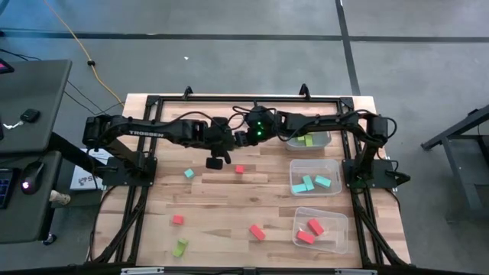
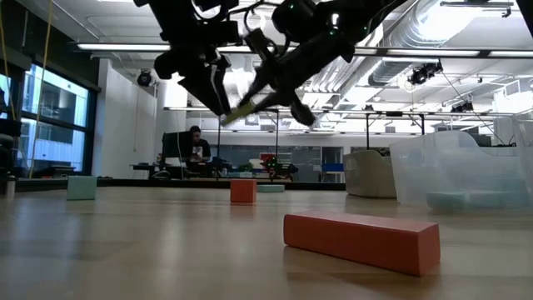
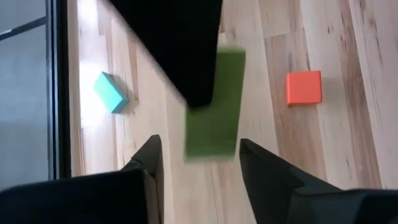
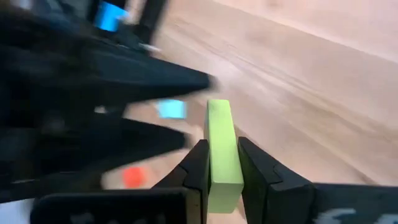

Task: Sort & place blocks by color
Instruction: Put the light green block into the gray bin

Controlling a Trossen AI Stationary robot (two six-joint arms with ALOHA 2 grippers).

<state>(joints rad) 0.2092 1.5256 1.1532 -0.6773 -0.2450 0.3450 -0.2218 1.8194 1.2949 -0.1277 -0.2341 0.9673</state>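
A lime green bar (image 4: 219, 134) hangs high over the middle of the table, with my right gripper (image 4: 222, 146) shut on it. My left gripper (image 3: 200, 142) faces it from the table's left and is open. Its two fingers stand on either side of the bar's free end (image 3: 214, 124) with a gap showing. In the low view the bar (image 2: 248, 106) slants between both grippers. Loose blocks lie flat on the table: a blue one (image 1: 189, 174), a red one (image 1: 240, 169), another red one (image 1: 178, 220), a green one (image 1: 180, 247) and a red bar (image 1: 257, 231). My right gripper pinches the green bar's two long side faces (image 4: 222, 177) between its two fingers, at the bar's near end. The fingers come from the table's right, slanting down, and lie along the bar. The rest of the bar sticks out past the fingertips, clear of the table.
Three clear bins stand along the right side: a far one with green blocks (image 1: 309, 141), a middle one with blue blocks (image 1: 315, 177) and a near one with red blocks (image 1: 321, 229). A dark frame (image 1: 153, 99) borders the tabletop. Beyond the far edge a person sits at a desk (image 2: 196, 146).
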